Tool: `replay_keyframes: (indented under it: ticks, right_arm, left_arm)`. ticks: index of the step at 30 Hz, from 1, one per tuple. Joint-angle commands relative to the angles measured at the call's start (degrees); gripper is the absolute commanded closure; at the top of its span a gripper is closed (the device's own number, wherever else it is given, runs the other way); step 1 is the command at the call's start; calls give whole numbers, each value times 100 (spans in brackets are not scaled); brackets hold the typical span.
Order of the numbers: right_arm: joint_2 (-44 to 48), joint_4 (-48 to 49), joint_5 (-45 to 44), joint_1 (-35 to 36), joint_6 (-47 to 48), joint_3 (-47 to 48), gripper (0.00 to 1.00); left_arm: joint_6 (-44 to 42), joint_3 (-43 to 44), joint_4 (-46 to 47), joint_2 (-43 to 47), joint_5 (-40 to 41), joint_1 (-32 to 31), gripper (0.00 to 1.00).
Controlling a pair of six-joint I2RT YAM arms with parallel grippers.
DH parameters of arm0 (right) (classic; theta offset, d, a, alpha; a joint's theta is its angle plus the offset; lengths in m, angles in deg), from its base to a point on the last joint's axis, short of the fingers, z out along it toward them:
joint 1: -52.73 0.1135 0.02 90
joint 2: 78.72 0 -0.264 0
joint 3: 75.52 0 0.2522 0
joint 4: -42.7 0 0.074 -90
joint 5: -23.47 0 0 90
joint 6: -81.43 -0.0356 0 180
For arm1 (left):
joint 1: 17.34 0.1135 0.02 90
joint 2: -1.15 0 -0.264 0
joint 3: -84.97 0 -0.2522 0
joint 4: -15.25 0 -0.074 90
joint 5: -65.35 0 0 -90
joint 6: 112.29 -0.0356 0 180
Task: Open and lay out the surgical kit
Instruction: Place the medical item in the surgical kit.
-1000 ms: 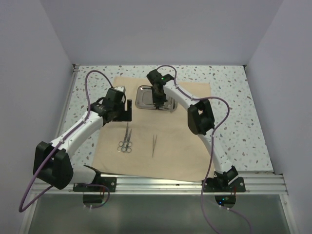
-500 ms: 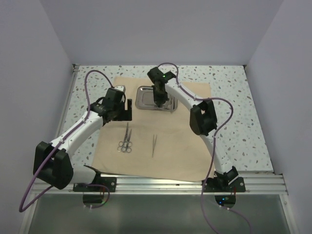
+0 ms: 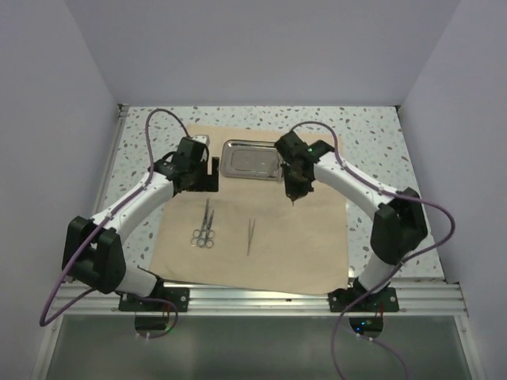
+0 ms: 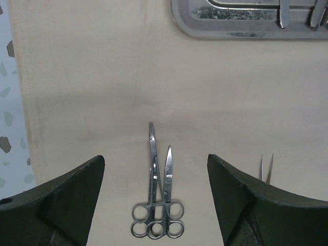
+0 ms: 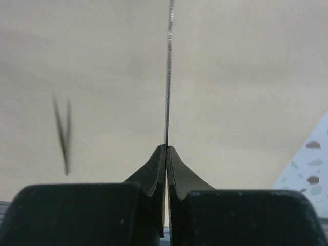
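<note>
Right arm has swung off the tray since a second ago. The right pincer (image 3: 295, 192) now hangs over the tan cloth sheet (image 3: 269, 257), just near-right of the tray's corner. Left arm has nudged slightly farther. The laid-out tools have not shifted.

Near to far:
- The cloth sheet is spread flat on the white speckled bench (image 3: 380, 158), with its near edge close to the arm bases.
- Three thin silver ring-handled instruments (image 4: 158, 205) lie touching side by side on the cloth's left half, rings near and tips far. I can't tell which is scissors and which is forceps.
- Thin silver tweezers (image 3: 250, 236) lie just right of them and apart, tips toward the far side. They are blurred in the right wrist view.
- The left pincer (image 3: 207, 176) is above the cloth, left of the tray. Its fingers are spread wide with nothing between them, and the ring-handled trio sits below the gap.
- The right pincer is closed, clamping a thin silver instrument (image 5: 168, 77) seen edge-on. The instrument sticks straight out past the fingertips, clear of the cloth. Its type is not readable.
- The shiny rectangular steel tray (image 3: 252, 158) sits on the far part of the cloth, between the two pincers. At least two more silver pieces (image 4: 282, 15) lie in it, cut off by the frame edge.
</note>
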Motion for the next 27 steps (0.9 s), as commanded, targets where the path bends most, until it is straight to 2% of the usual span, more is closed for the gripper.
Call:
replay_keyframes:
  ticks: [1, 5, 9, 11, 16, 17, 18, 19, 22, 24, 27]
  right_arm:
    - [1079, 223, -89, 35, -270, -1546, 100]
    - [2194, 451, 148, 44, -631, -3154, 100]
    - [2400, 680, 376, 35, -650, -3684, 100]
    - [2312, 890, 771, 35, -597, -3939, 100]
    - [2294, 1217, 1159, 132, -623, -4204, 100]
    - [2312, 1112, 1133, 141, -632, -4152, 91]
    - [2312, 1016, 1072, 132, -658, -4117, 72]
    - [2390, 910, 1019, 141, -693, -4064, 45]
    - [2618, 270, 528, 141, -825, -3713, 26]
    - [2716, -302, 80, 141, -921, -3388, 25]
    - [2839, -734, -115, 141, -948, -3036, 24]
  left_arm:
    - [-137, 577, 433, -386, -219, 33, 16]
    - [-137, 1166, 530, -992, -369, 24, 17]
    - [-128, 1990, 539, -1878, -421, -99, 17]
    - [-84, 2264, 522, -2361, -421, -143, 18]
    - [48, 3275, 372, -3268, -413, -371, 19]
    - [56, 3416, 311, -3531, -395, -450, 19]
    - [65, 3678, 276, -3655, -360, -477, 20]
    - [91, 3820, 232, -3770, -325, -503, 20]
    - [144, 4269, 74, -4192, -228, -574, 21]
    - [153, 4488, 38, -4447, -184, -626, 23]
    - [118, 4691, 38, -4737, -96, -758, 25]
